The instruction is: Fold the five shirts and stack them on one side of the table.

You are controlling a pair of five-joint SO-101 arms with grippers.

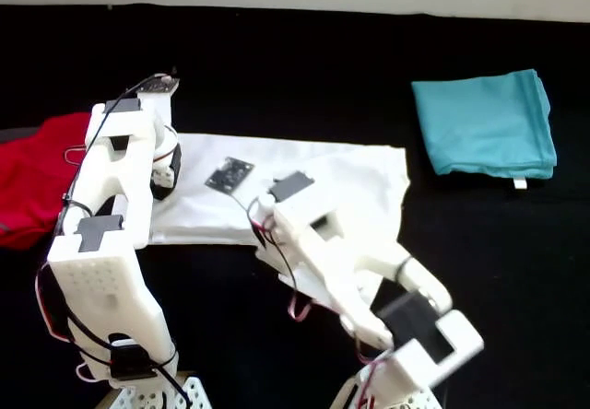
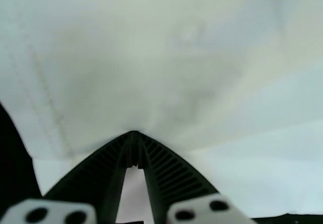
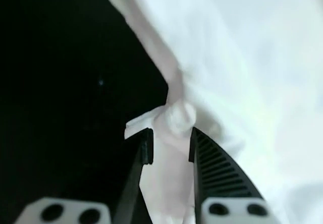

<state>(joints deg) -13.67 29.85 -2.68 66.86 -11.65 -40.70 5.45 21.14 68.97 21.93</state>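
A white shirt (image 1: 341, 174) lies spread flat across the middle of the black table (image 1: 277, 68). My left gripper (image 1: 164, 177) sits at the shirt's left edge. In the left wrist view its fingertips (image 2: 133, 135) meet, shut on the white shirt (image 2: 176, 57). My right gripper (image 1: 261, 234) is at the shirt's near edge. It (image 3: 169, 146) is part open around a bunched fold of the white shirt (image 3: 242, 42). A folded teal shirt (image 1: 484, 123) rests at the back right.
A crumpled red shirt (image 1: 37, 174) lies at the table's left edge, beside the left arm. Bare black table shows along the back and between the white and teal shirts. Both arm bases stand at the near edge.
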